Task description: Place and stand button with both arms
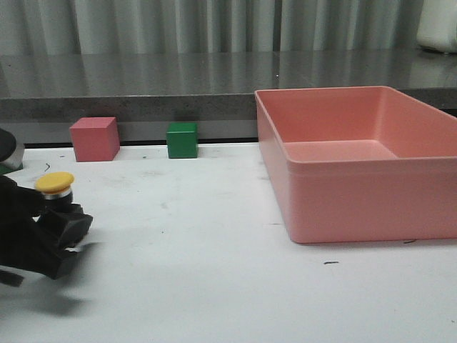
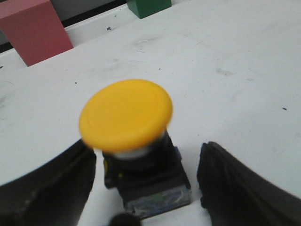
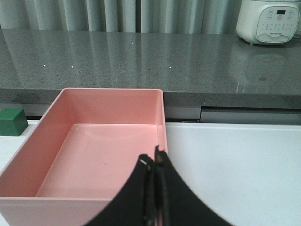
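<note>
From the front, the button [image 1: 56, 187] stands upright at the left edge of the white table [image 1: 214, 271], yellow cap on top, with the left gripper [image 1: 61, 239] low around its base. Behind it, a pink cube [image 1: 94, 138] and a green cube [image 1: 182, 140] sit against the back ledge, well apart from the large pink bin [image 1: 364, 161] on the right.

In the left wrist view, the button [image 2: 136, 141] sits between the two black fingers [image 2: 235, 188] — a gap of table shows on each side of the base, so the jaws stand spread and seemingly not touching it, though the blur leaves that uncertain.

In the right wrist view, the right gripper [image 3: 153, 188] has its fingers pressed together with nothing between them, hanging over the near wall of the bin [image 3: 28, 160]. A white cooker [image 3: 268, 21] rests on the grey counter [image 3: 141, 61].
</note>
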